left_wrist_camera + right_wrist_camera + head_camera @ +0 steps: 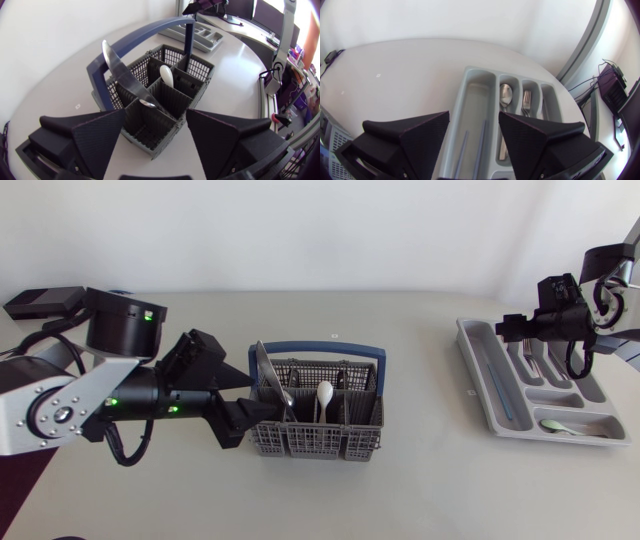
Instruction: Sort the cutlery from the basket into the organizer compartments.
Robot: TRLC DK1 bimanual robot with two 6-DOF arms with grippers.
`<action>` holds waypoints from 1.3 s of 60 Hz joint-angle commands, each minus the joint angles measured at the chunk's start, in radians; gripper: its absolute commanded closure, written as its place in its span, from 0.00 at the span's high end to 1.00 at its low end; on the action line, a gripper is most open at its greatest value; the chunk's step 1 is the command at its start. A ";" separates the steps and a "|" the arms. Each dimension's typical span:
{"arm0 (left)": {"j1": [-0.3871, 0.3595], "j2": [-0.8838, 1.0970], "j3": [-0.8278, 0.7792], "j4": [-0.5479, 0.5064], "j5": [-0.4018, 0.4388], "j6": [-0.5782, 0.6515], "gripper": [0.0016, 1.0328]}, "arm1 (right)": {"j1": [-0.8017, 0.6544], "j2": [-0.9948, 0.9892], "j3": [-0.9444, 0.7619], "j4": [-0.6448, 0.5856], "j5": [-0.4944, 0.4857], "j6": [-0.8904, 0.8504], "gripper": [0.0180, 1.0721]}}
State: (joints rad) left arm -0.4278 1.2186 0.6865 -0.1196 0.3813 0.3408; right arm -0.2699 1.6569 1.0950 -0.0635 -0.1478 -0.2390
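Head view, left gripper (250, 402) spread at basket (318, 450), knife (268, 375) inside

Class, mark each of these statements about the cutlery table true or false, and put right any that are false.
1. A white spoon stands in the basket. True.
2. The knife lies in the organizer. False: it leans in the basket.
3. The left hand is open at the basket's end. True.
4. The right hand grips a fork. False: it is open and empty over the organizer, and the fork lies in a compartment.
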 commanded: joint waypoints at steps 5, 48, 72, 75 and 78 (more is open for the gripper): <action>-0.026 0.065 -0.025 0.049 0.005 -0.040 0.80 | 0.072 -0.175 -0.136 -0.025 -0.042 -0.014 0.71; -0.081 0.160 0.025 0.190 -0.070 -0.146 0.81 | 0.393 -0.586 -0.333 -0.199 -0.053 -0.033 0.71; -0.095 0.128 0.011 0.202 -0.016 -0.143 0.80 | 0.394 -0.592 -0.353 -0.197 -0.052 -0.046 0.71; -0.094 0.116 0.001 0.202 -0.016 -0.138 0.80 | 0.394 -0.592 -0.356 -0.196 -0.052 -0.048 0.71; -0.091 0.104 -0.010 0.202 -0.016 -0.132 0.80 | 0.394 -0.592 -0.357 -0.196 -0.052 -0.051 0.71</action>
State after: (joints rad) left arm -0.5186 1.3560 0.6945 0.0734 0.3557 0.2092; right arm 0.1169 1.0771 0.7681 -0.2588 -0.2054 -0.2737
